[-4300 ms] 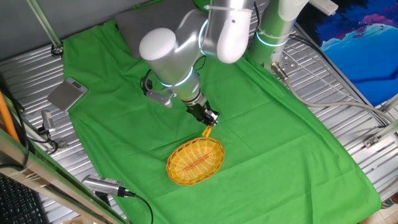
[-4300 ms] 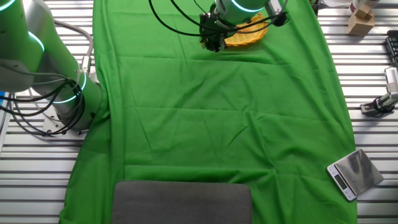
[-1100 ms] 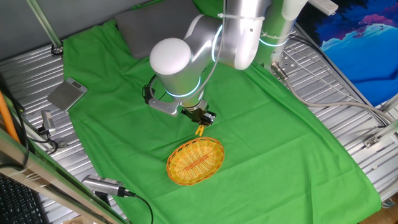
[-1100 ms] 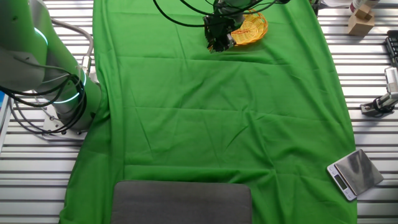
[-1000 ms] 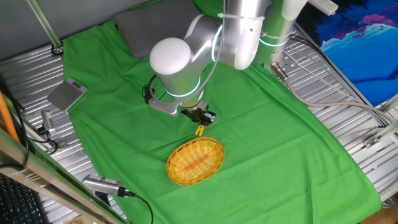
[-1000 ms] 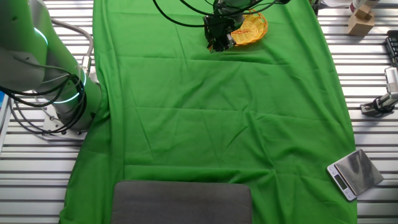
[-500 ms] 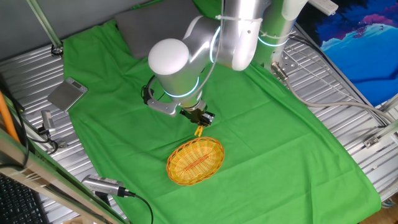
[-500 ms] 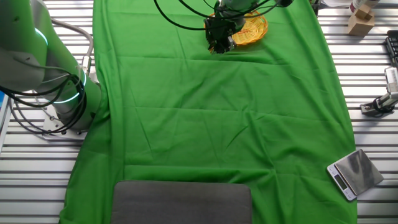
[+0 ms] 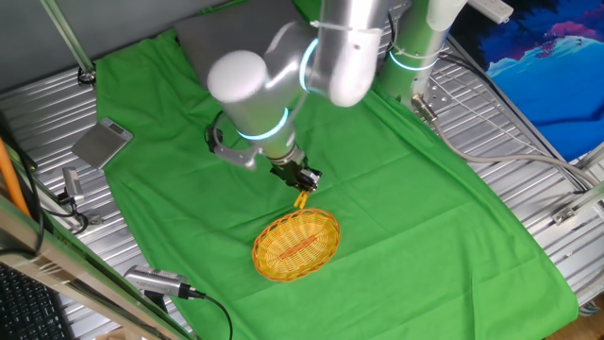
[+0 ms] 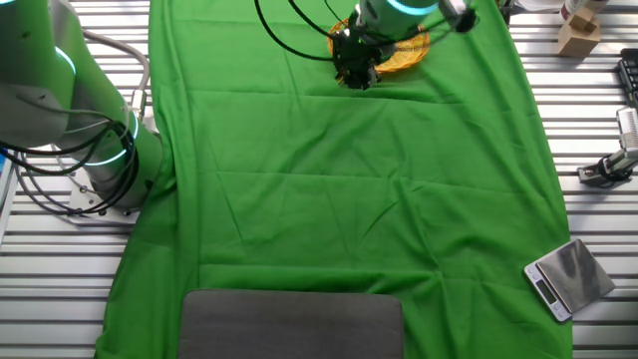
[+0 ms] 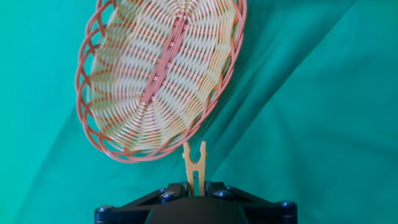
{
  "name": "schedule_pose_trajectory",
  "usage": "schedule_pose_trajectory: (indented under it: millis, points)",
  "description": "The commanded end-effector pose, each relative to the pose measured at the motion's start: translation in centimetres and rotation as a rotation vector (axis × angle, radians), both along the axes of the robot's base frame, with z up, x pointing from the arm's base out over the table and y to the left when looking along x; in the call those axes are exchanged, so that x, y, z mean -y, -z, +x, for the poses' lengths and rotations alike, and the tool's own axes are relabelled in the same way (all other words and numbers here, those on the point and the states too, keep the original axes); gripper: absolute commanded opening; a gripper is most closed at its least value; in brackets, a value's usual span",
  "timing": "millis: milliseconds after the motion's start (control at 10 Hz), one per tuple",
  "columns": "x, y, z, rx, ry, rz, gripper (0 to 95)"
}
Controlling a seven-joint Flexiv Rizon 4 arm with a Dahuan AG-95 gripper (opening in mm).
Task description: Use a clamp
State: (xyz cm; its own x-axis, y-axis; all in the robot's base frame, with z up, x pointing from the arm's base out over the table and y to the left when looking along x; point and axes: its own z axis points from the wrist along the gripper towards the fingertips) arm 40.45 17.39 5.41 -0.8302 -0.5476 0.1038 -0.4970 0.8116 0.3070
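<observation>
The clamp (image 11: 194,164) is a small yellow-orange clip with two prongs that point at the rim of the woven basket (image 11: 155,74). My gripper (image 11: 194,185) is shut on the clamp's tail end. In one fixed view the gripper (image 9: 300,183) holds the clamp (image 9: 302,199) just above the near rim of the oval basket (image 9: 296,245). From the other fixed view the gripper (image 10: 355,75) sits at the basket's (image 10: 407,55) edge and the clamp is too small to make out.
A green cloth (image 9: 396,189) covers the table. A dark grey pad (image 10: 292,323) lies at one end. A small silver scale (image 10: 564,277) rests off the cloth on the metal slats. Cables and a clamp-like fixture (image 10: 608,168) lie along the table's side.
The arm's elbow has swung to the left while the gripper and the clamp stay almost in place by the basket's rim. The basket has not moved.
</observation>
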Motion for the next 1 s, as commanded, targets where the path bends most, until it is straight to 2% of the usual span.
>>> schedule_pose_trajectory:
  millis: [100,300,500,1000]
  points:
    - [-0.24,-0.06,0.03,-0.017,0.061,0.092,0.0]
    - [-0.25,-0.06,0.04,-0.026,0.09,0.163,0.0]
    - [-0.34,-0.02,0.09,-0.034,0.111,0.216,0.0]
    - [-1.03,0.41,0.52,-0.044,0.114,0.224,0.0]
